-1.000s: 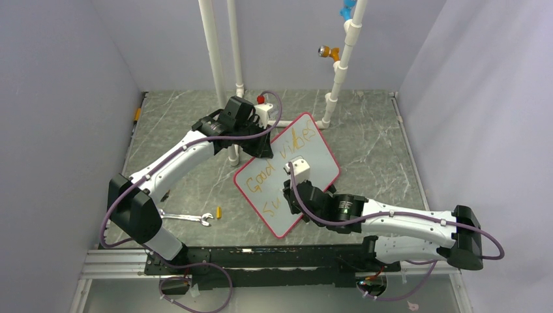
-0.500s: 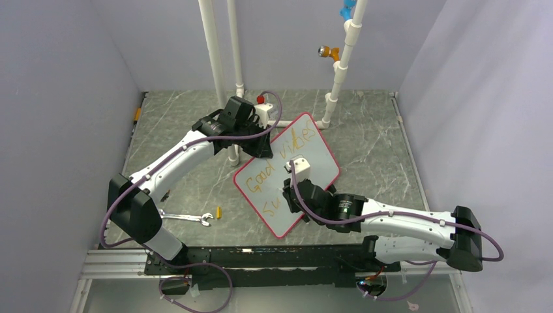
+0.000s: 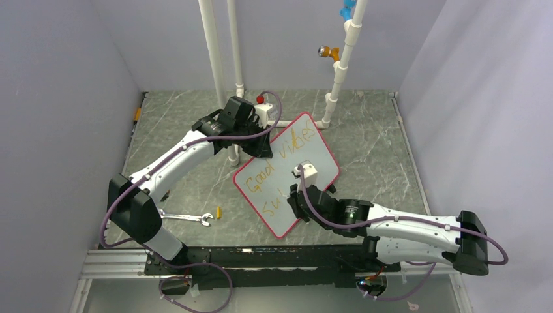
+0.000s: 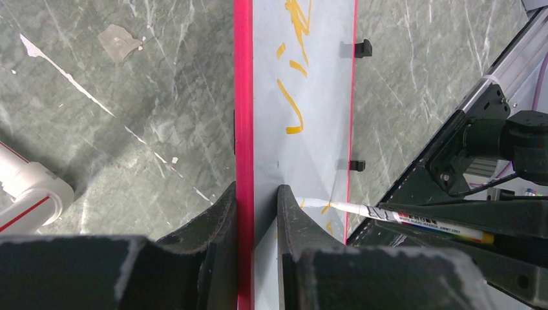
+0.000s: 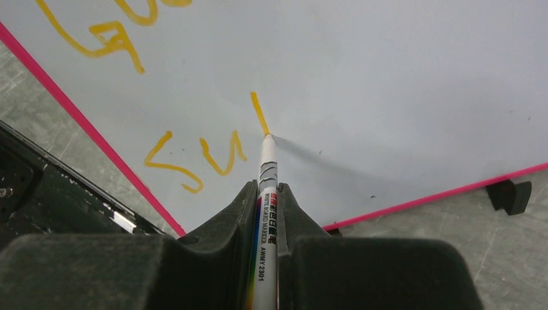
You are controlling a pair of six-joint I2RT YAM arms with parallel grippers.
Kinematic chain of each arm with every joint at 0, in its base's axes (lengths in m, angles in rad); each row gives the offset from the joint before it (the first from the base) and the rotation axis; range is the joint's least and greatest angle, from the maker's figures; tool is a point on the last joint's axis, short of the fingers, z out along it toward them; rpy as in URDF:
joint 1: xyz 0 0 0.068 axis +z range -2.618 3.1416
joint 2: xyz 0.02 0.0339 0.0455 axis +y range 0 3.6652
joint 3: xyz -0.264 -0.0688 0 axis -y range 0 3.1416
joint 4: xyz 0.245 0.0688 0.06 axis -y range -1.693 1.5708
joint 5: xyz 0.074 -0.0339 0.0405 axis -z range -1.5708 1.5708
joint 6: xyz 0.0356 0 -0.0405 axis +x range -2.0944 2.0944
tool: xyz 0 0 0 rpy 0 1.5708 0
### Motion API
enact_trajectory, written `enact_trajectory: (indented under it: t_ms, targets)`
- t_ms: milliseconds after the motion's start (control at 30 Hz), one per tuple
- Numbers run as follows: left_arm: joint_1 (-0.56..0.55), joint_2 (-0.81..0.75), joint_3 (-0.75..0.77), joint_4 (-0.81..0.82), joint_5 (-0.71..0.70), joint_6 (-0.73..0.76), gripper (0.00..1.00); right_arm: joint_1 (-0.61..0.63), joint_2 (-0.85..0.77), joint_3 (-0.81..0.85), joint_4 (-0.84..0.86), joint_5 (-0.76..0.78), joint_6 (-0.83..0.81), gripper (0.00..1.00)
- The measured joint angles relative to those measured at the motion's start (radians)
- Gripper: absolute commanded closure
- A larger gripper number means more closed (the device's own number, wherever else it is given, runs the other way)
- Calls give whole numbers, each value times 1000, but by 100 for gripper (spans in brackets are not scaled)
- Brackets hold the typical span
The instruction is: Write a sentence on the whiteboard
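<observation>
The whiteboard (image 3: 321, 155) lies askew at mid-table, pale grey with a pink rim. Its sentence (image 3: 274, 162) is in orange marker: "Good vibes" above, "Su" (image 5: 194, 158) and a fresh stroke (image 5: 258, 111) below. My left gripper (image 3: 262, 147) is shut on the board's far-left rim; in the left wrist view its jaws (image 4: 256, 190) pinch the pink edge (image 4: 243, 97). My right gripper (image 5: 266, 187) is shut on a white marker (image 5: 267, 161), whose tip touches the board at the end of that stroke. The same marker (image 4: 400, 216) shows in the left wrist view.
A wrench (image 3: 186, 216) and a small yellow piece (image 3: 219, 212) lie left of the board's near corner. White pipes (image 3: 212, 52) stand at the back, one with an orange valve (image 3: 326, 52). A black rail (image 3: 261, 257) runs along the near edge.
My right gripper has moved the marker slightly right and nearer, drawing a new stroke after "Su". The left arm and the board have stayed still.
</observation>
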Motion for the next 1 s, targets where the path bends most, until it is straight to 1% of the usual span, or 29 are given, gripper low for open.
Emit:
enact_trajectory:
  t_ms: [167,567,1000]
  targets:
    - [0,0,0,0,0,0,100,0,-29,-33,-24,-22,28,100]
    - [0,0,0,1,2,0,100,0,-32,-32,-48,-34,39,100]
    - [0,0,0,2,2,0,100,-1,34,49,-66,-31,-14,100]
